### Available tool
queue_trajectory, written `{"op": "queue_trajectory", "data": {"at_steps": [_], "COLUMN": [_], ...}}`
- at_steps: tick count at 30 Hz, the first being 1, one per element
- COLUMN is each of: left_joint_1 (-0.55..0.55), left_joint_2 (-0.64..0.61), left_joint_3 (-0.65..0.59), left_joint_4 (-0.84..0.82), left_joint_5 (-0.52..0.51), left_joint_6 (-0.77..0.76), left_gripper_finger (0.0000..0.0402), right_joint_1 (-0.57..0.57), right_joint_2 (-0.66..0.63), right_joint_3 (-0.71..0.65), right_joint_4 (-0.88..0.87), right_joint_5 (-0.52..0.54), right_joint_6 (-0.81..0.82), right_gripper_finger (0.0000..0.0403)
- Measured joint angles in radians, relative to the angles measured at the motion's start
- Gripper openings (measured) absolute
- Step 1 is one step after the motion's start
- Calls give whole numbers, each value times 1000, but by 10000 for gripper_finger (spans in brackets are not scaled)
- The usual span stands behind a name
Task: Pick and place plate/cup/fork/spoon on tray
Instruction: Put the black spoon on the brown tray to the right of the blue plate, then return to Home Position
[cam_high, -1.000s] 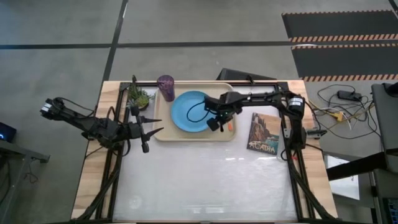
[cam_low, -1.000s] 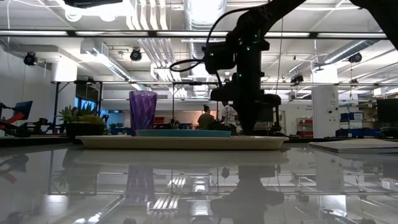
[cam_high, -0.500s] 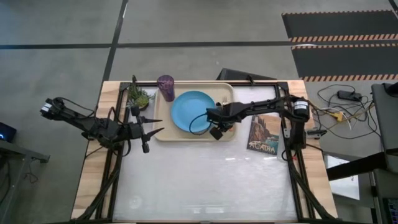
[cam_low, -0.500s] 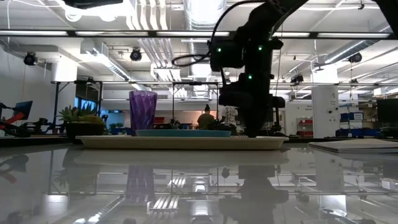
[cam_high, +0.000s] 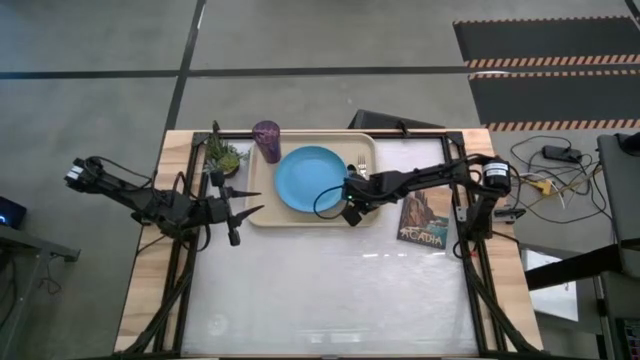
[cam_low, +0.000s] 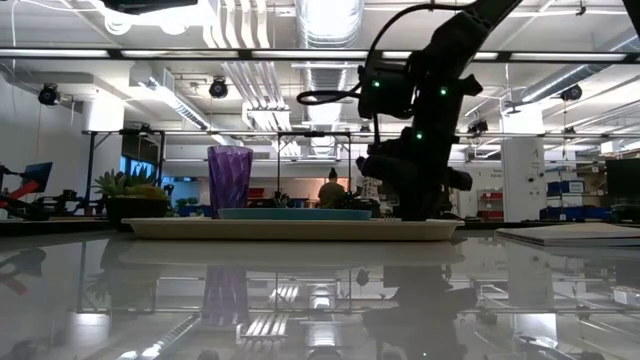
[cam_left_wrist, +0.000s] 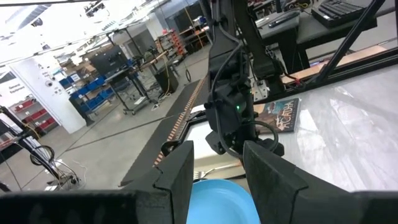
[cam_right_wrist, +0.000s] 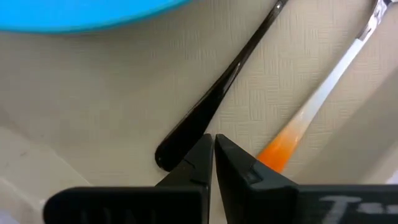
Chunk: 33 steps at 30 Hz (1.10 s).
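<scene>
The beige tray (cam_high: 300, 221) lies at the table's far middle. The sky-blue plate (cam_high: 308, 178) rests flat on it, and the purple cup (cam_high: 266, 140) stands upright at its far left corner. The dark spoon (cam_right_wrist: 230, 68) and the orange-handled fork (cam_right_wrist: 323, 93) lie flat side by side on the tray's right part, right of the plate. My right gripper (cam_right_wrist: 212, 144) is shut and low over the tray's near right corner (cam_high: 351, 212), its tips beside the spoon's near end. My left gripper (cam_high: 250, 200) is open and empty at the tray's left edge. My right gripper's shut fingertips (cam_right_wrist: 200, 149) come from above, right beside the spoon's near end (cam_right_wrist: 171, 152), which lies on the tray. One fingertip covers the edge of that end. I cannot tell whether they touch it.
A small green potted plant (cam_high: 225, 155) stands left of the tray. A dark-covered book (cam_high: 424, 215) lies right of the tray, close to my right arm. The table's near half is bare white surface (cam_high: 330, 290).
My right gripper has moved a little toward the table's near edge, staying low over the tray's right part. The plate, cup and left arm have kept still.
</scene>
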Motion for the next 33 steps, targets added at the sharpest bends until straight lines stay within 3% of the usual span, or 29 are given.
{"op": "queue_trajectory", "data": {"at_steps": [24,33], "left_joint_1": [0,0], "left_joint_2": [0,0], "left_joint_3": [0,0], "left_joint_4": [0,1], "left_joint_5": [0,0], "left_joint_6": [0,0], "left_gripper_finger": [123,123], "right_joint_1": [12,3], "right_joint_2": [0,-50], "right_joint_3": [-2,-2], "right_joint_4": [76,23], "right_joint_5": [-32,28], "right_joint_6": [27,21], "right_gripper_finger": [8,8]}}
